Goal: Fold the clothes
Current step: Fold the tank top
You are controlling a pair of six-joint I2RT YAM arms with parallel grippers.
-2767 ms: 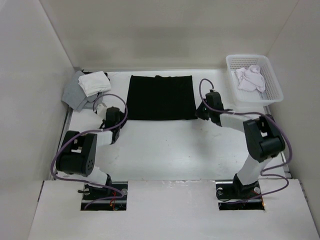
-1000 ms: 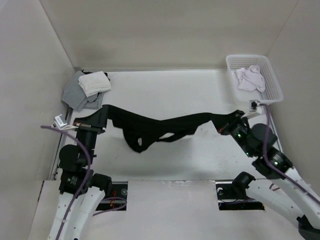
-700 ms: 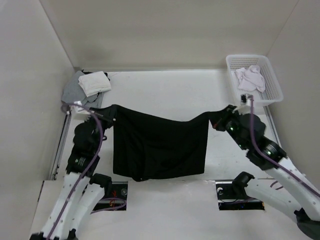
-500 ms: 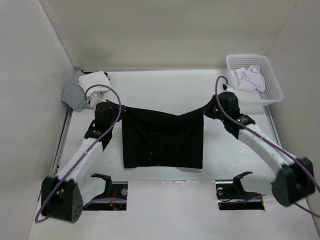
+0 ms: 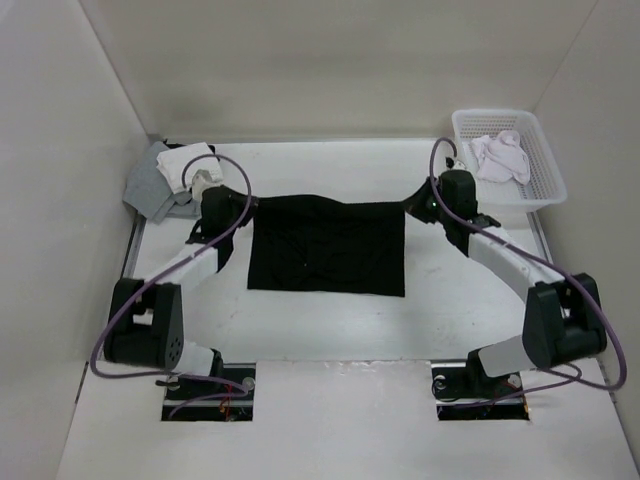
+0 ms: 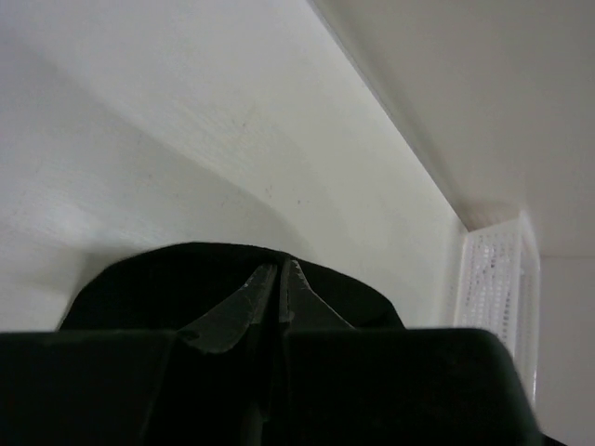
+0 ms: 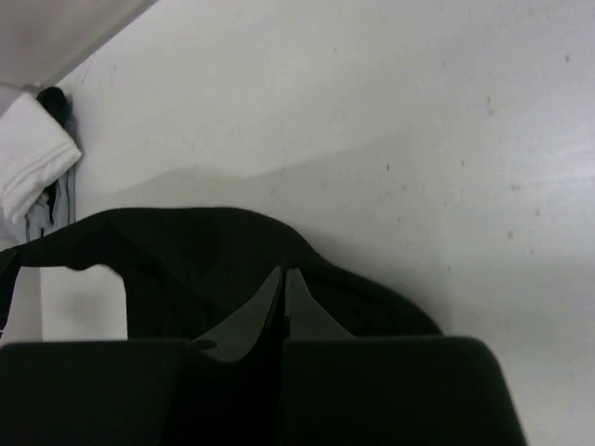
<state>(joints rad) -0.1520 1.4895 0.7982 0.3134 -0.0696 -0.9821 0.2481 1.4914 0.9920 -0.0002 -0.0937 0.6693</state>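
Black clothes (image 5: 327, 247) hang between both jaws (far corners pinched).

The garment (image 5: 327, 247) is held up over the middle of the table (image 5: 330, 340). A towel (image 5: 183, 166) sits on a cloth pile (image 5: 146, 190) far left. A basket (image 5: 548, 190) holding a crumpled cloth (image 5: 497, 155) stands far right.

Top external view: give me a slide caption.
Left gripper and right gripper pinch far corners of the black garment, held up over the table.

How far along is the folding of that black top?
Done so far: the black top is held spread out over the table. In hand: left claw and right claw are both shut on its far corners. Left: releasing it and, seemingly, the folds themselves.
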